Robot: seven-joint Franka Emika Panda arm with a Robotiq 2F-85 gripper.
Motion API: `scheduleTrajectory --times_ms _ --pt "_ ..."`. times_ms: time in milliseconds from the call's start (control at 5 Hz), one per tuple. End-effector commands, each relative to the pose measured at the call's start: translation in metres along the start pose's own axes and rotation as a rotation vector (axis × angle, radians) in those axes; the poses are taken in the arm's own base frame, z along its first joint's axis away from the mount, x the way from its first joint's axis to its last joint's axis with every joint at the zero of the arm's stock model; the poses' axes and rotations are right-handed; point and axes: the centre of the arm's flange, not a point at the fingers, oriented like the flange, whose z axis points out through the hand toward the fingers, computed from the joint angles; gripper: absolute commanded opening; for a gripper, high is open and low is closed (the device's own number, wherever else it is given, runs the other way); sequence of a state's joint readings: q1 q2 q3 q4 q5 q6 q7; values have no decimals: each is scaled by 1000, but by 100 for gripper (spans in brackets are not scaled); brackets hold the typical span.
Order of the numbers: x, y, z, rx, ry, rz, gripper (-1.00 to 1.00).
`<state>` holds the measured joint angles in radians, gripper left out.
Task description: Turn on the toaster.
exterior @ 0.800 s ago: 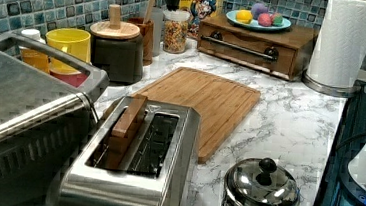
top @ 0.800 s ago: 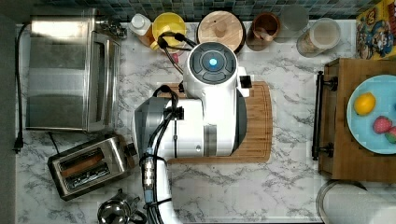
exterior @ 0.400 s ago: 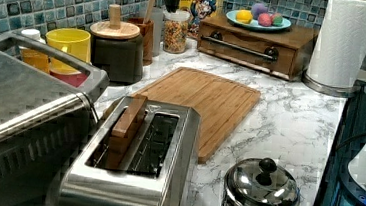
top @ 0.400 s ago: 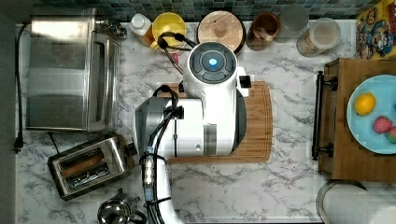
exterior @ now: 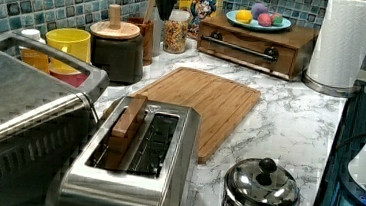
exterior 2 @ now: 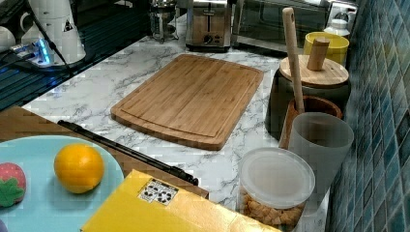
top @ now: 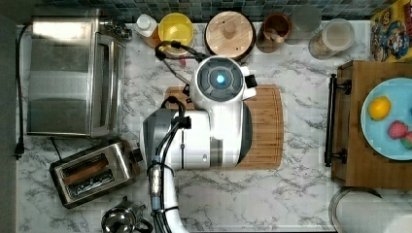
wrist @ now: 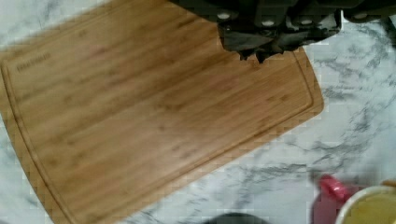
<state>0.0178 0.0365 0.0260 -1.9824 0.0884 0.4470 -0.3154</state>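
Note:
The toaster point(top: 92, 172) is a small steel box with two long slots at the top view's lower left, next to the big toaster oven. A brown slice stands in one slot of the toaster point(exterior: 135, 164) in the left view. The right view shows the toaster point(exterior 2: 209, 21) end-on at the far side of the counter. My white arm point(top: 214, 126) hovers over the wooden cutting board point(top: 269, 126), well apart from the toaster. My gripper point(wrist: 261, 51) hangs above one corner of the board point(wrist: 140, 116), its dark fingers shut with nothing in them. The left view has the gripper point(exterior: 163, 11) high by the back wall.
A silver toaster oven point(top: 68, 73) stands beside the toaster. A small lidded steel pot point(exterior: 261, 190) sits near the toaster's front. A yellow cup point(top: 176, 28), a lidded canister point(top: 230, 31) and jars line the back wall. A wooden box point(top: 374, 126) carries a plate of fruit.

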Motion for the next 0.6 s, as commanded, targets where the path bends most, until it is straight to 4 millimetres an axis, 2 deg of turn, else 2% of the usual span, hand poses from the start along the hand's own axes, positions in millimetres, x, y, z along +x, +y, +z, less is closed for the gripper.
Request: scheduleTrajectory --times_ms 200,400,600 --pt "-95 -61 -5 142 -16 -496 -100" --pt "-120 -70 3 191 -25 -633 -100" --pt "-138 -79 21 194 -88 -728 -100"
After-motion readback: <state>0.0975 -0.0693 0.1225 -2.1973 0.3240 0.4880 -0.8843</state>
